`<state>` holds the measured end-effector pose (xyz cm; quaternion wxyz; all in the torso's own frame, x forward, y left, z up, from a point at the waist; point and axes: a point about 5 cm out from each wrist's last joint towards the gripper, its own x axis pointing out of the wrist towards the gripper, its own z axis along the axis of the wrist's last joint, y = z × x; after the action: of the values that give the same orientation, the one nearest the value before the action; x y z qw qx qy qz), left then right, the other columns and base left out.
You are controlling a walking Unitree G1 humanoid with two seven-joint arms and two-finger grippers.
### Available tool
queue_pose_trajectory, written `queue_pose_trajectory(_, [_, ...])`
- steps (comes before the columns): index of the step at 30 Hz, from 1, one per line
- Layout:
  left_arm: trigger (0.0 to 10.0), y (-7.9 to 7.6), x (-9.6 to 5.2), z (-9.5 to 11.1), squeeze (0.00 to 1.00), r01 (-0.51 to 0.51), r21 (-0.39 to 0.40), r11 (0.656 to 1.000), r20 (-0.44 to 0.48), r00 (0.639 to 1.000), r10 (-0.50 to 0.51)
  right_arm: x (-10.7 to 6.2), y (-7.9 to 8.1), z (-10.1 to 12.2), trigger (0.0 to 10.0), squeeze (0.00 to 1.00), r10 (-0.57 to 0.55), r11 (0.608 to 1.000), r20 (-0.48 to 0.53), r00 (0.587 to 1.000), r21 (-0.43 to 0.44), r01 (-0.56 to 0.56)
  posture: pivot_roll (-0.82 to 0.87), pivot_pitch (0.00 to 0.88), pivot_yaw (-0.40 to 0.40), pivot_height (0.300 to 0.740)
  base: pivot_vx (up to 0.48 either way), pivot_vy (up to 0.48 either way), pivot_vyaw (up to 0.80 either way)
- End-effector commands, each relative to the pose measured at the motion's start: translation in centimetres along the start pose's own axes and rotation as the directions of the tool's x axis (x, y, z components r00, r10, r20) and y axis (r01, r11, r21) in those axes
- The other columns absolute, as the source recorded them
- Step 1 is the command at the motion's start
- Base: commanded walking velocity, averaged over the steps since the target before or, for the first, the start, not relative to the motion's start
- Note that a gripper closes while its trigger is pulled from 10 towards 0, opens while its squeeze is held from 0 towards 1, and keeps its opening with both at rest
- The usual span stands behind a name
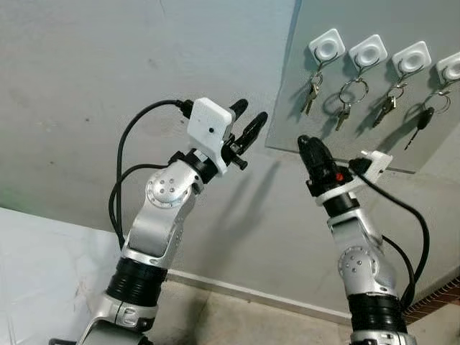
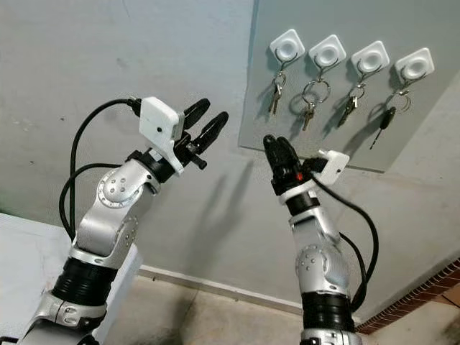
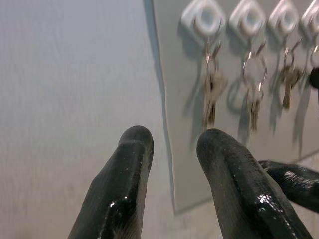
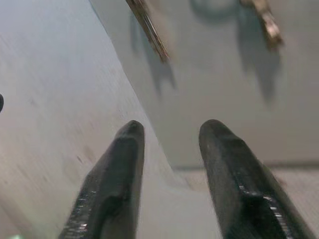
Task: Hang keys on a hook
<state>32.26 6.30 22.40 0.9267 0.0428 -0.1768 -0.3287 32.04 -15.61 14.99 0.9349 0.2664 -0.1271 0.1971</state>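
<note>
A grey panel [image 1: 374, 147] on the wall carries a row of several white square hooks [image 1: 327, 48]. From each hook hangs a key set: a key bunch [image 1: 313, 90], a ringed bunch [image 1: 348, 97], another bunch [image 1: 387, 106] and a black-headed key [image 1: 425, 118]. My left gripper [image 1: 250, 113] is raised beside the panel's left edge, open and empty. In the left wrist view the key bunch [image 3: 212, 89] hangs beyond its fingertips [image 3: 135, 137]. My right gripper [image 1: 305, 142] points up at the panel's lower left corner, open with nothing between its fingers [image 4: 129, 139].
The wall is plain grey, with a pale skirting board [image 1: 237, 287] along the floor. A white surface [image 1: 36, 273] lies at the lower left. A strip of brick [image 1: 438, 298] shows at the lower right.
</note>
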Motion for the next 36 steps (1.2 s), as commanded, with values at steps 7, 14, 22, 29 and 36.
queue_pose_trajectory(7, [10.0, -1.3, -1.1, -2.3, 0.00, 0.041, -0.029, 0.999, -0.072, 0.996, -0.043, -2.8, -2.2, -1.5, 10.0, 1.00, -0.118, 0.992, -0.043, 0.992, -0.051, 0.116, 0.08, 0.000, -0.016, 0.740, 0.000, 0.000, 0.00])
queue_pose_trajectory(14, [10.0, -2.1, -2.4, -4.7, 0.00, -0.003, -0.069, 0.998, -0.134, 0.991, -0.007, -5.1, -3.1, -2.8, 10.0, 1.00, -0.209, 0.972, -0.077, 0.975, -0.128, 0.198, 0.07, 0.000, -0.010, 0.740, 0.000, 0.000, 0.00])
queue_pose_trajectory(22, [10.0, -0.3, -5.4, -7.6, 0.00, -0.248, -0.158, 0.956, -0.229, 0.951, 0.209, -7.5, -1.9, -4.3, 10.0, 0.00, -0.237, 0.947, -0.121, 0.964, -0.252, 0.201, 0.06, 0.000, -0.014, 0.740, 0.000, 0.000, 0.00])
queue_pose_trajectory(29, [10.0, 0.9, -7.9, -8.2, 0.00, -0.362, -0.196, 0.911, -0.250, 0.917, 0.311, -8.1, -0.2, -4.1, 10.0, 0.00, -0.234, 0.911, -0.116, 0.965, -0.374, 0.176, 0.06, 0.000, -0.023, 0.740, 0.000, 0.000, 0.00])
queue_pose_trajectory(36, [10.0, 1.5, -9.7, -9.0, 0.00, -0.452, -0.179, 0.874, -0.289, 0.873, 0.393, -8.4, 0.1, -4.1, 10.0, 0.00, -0.269, 0.892, -0.115, 0.956, -0.405, 0.202, 0.07, 0.000, -0.030, 0.740, 0.000, 0.000, 0.00])
